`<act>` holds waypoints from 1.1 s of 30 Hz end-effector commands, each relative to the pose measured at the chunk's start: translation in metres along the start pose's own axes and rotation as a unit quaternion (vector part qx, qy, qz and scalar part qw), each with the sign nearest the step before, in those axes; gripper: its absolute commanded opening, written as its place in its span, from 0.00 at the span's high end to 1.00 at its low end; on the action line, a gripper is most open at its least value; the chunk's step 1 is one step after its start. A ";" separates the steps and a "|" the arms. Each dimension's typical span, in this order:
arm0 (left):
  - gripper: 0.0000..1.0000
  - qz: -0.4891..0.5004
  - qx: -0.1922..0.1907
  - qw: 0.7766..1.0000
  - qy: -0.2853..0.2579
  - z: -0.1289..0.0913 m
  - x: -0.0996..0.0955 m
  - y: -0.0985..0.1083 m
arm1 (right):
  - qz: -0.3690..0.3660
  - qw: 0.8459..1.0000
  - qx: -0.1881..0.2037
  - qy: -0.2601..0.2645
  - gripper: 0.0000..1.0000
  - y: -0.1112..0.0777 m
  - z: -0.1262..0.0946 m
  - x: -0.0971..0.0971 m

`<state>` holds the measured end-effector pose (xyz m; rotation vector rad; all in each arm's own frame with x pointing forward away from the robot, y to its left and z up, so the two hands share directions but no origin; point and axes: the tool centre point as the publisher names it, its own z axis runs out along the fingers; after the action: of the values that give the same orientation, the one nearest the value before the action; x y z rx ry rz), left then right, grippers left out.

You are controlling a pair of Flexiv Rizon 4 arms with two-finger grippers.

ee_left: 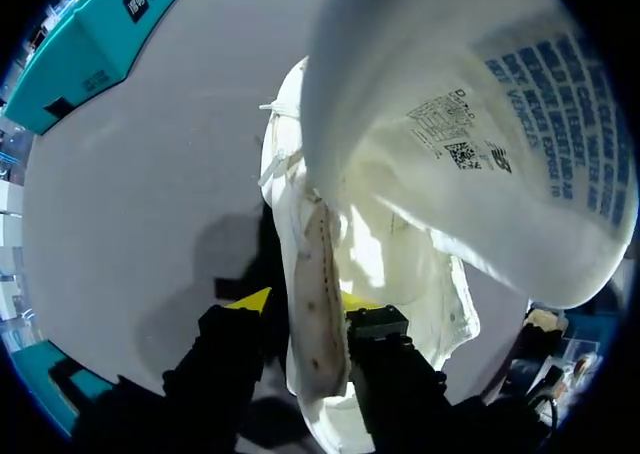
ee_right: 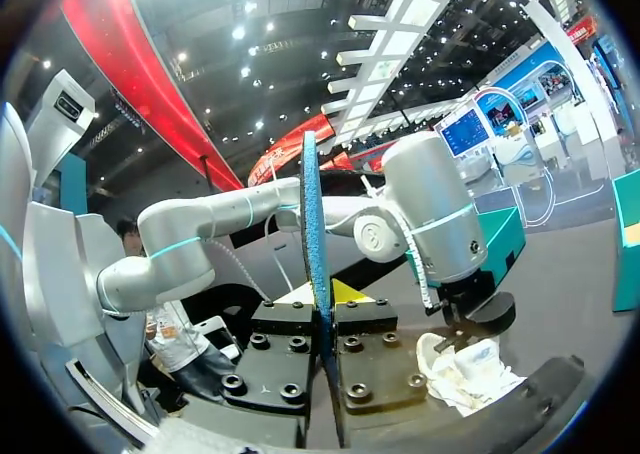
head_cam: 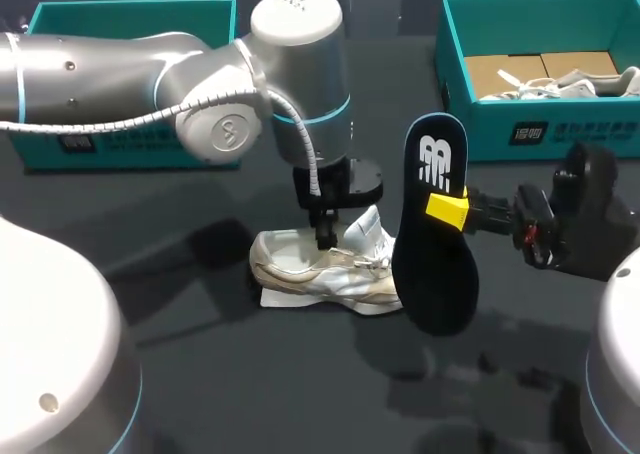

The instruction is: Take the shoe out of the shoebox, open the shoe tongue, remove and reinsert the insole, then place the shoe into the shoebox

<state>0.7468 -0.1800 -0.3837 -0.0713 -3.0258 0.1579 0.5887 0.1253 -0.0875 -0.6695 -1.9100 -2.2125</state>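
Note:
A white shoe [head_cam: 320, 271] sits upright on the dark table. My left gripper [head_cam: 325, 236] comes down onto it from above. In the left wrist view the left gripper [ee_left: 305, 302] pinches the shoe's stained side wall [ee_left: 315, 324], one finger inside and one outside. The white tongue [ee_left: 470, 124] with printed labels is lifted ahead of the gripper. Right of the shoe, my right gripper [head_cam: 450, 211] is shut on the dark insole [head_cam: 437, 264], holding it upright in the air. In the right wrist view the insole [ee_right: 313, 204] shows edge-on between the right gripper [ee_right: 318, 294] fingers.
One teal shoebox [head_cam: 130, 19] stands at the back left. Another teal shoebox [head_cam: 540, 124] stands at the back right and holds a second white shoe [head_cam: 560, 82] and brown paper. Dark table surface lies in front of the shoe.

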 end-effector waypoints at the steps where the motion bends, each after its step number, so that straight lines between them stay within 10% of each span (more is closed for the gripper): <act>1: 1.00 0.002 -0.004 1.000 0.006 0.003 -0.002 -0.004 | 0.000 1.000 0.000 -0.029 1.00 0.002 0.007 0.005; 28: 1.00 0.104 0.022 0.992 0.064 -0.041 0.012 -0.009 | 0.000 1.000 0.000 -0.029 1.00 0.002 0.007 0.005; 33: 1.00 0.263 -0.007 0.963 0.065 -0.064 0.011 -0.008 | 0.000 1.000 0.000 -0.029 1.00 0.002 0.007 0.005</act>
<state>0.7406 -0.1846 -0.3368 -0.5619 -2.8533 0.2345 0.5881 0.1248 -0.0874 -0.6667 -1.9091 -2.2118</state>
